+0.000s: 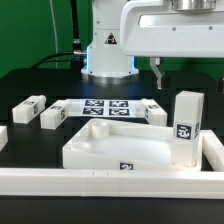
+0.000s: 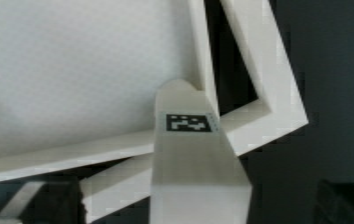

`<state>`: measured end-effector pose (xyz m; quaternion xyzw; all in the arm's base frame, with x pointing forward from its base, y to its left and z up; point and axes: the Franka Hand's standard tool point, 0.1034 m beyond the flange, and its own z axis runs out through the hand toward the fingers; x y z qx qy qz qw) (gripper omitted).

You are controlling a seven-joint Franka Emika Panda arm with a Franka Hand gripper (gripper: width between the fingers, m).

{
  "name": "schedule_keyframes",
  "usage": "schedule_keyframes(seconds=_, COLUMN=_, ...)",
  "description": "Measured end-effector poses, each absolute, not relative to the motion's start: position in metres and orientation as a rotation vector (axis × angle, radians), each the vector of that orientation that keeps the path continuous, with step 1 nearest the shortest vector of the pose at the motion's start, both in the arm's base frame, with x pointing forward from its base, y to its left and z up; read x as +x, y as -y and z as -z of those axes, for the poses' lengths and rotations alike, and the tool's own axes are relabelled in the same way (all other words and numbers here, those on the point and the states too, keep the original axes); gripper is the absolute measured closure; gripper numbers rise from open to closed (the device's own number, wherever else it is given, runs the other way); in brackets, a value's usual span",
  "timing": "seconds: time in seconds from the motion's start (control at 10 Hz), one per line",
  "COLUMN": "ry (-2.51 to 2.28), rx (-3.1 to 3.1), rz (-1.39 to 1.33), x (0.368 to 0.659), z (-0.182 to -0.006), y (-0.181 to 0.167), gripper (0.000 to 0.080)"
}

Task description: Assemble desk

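The desk top (image 1: 112,150) is laid flat with its rim upward and its long axis running from the exterior view's left to the exterior view's right. It is white, with a recessed inner floor, and a black-and-white tag is carried on its near wall. It is set close behind the front rail (image 1: 100,183).

One leg (image 1: 186,126) is stood upright at the desk top's end on the exterior view's right, long axis vertical, inside the desk top's corner, within its rim – contact with the rim cannot be told. A tag is borne on its near face. In the wrist view it is seen from above, beside the rim.

Two legs (image 1: 30,107) (image 1: 52,118) are laid on their sides on the black table (image 1: 20,85), well apart from the desk top, on the exterior view's left. A fourth leg (image 1: 152,111) is laid at the end of the marker board (image 1: 105,107).

The gripper (image 1: 158,70) is hung above the table, behind the upright leg, touching nothing – its fingers are spread.
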<state>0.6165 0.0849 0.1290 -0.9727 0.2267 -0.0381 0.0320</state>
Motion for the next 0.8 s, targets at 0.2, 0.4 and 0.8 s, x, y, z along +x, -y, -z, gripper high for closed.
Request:
schedule_keyframes(seconds=0.2, ry=-0.616, rx=-3.012, rz=0.153, x=0.589, z=-0.124, y=-0.091, gripper=0.0151)
schedule_keyframes(seconds=0.4, ry=-0.617, rx=-3.012, rz=0.152, x=0.583, z=-0.122, y=-0.090, gripper=0.0151)
schedule_keyframes(seconds=0.8, ry=-0.498, rx=-3.035, rz=0.165, x=0.572, z=-0.117, y=-0.092, gripper=0.0151)
